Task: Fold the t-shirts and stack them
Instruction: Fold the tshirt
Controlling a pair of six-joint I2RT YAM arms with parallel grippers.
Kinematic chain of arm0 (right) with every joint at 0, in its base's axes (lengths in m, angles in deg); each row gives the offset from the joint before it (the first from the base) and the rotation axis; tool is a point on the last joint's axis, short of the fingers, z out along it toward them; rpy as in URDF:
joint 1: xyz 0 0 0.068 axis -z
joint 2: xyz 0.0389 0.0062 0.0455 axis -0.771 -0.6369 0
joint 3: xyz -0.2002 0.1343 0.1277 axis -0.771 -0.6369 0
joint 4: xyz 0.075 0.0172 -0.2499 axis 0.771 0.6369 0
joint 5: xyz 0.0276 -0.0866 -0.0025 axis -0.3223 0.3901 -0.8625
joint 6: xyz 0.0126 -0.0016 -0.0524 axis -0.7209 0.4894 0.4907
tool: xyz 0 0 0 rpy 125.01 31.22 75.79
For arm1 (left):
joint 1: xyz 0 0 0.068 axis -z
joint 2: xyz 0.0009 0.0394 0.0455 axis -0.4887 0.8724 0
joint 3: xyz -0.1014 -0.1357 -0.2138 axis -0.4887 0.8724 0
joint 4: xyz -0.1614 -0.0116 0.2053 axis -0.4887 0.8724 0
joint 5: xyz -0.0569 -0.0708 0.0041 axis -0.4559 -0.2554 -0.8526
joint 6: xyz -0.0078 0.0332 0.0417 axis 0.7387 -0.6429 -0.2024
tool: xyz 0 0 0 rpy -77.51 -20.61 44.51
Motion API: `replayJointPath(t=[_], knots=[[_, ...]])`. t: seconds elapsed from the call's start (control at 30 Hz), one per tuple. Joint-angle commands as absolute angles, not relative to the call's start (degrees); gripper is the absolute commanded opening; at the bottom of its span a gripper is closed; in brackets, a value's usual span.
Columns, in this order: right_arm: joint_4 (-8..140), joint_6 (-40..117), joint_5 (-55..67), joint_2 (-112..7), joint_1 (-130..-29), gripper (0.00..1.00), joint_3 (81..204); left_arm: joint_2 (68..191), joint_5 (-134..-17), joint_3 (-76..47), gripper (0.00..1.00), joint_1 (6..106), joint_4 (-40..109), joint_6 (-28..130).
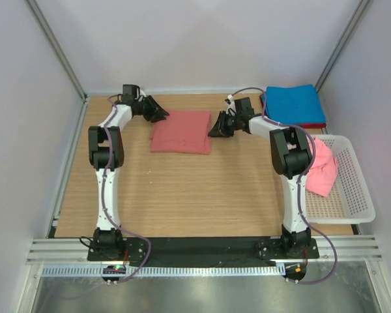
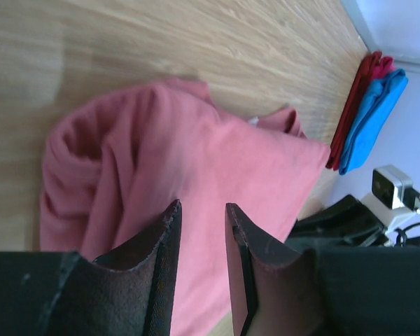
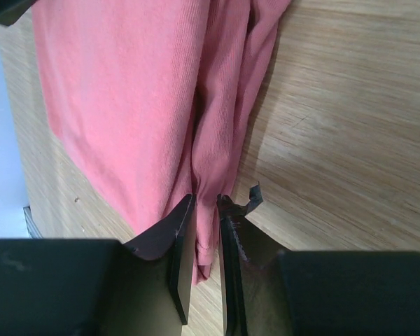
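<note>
one pink shirt (image 1: 181,132) lies lengthwise left-to-right; right claw (image 3: 206,201) pinches its edge, left claw (image 2: 203,208) ajar, empty.

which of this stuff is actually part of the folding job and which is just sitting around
Job: folded pink shirt, pinched by the right claw; folded stack, blue on red; crumpled pink shirt.
Just around: white basket holding that crumpled one, table, metal rail.

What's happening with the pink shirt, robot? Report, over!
Right gripper shut on pink shirt edge. Left gripper at opposite edge, grip unclear. Shirt folded, not yet on blue stack. Another shirt waits in basket.
</note>
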State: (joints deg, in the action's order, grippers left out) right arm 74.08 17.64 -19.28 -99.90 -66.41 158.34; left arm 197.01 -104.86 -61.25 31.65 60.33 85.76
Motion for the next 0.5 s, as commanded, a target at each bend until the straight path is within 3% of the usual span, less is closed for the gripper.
replayJointPath(t=[0.0, 0.47], knots=[[72.8, 19.2, -22.0, -100.1, -66.3, 0.25, 160.2, 199.4, -108.3, -67.1, 0.32, 31.5, 53.3, 89.6], [71.0, 18.0, -21.6, -98.8, -66.3, 0.29, 158.8, 202.3, -106.9, -68.8, 0.32, 31.0, 51.1, 90.8]])
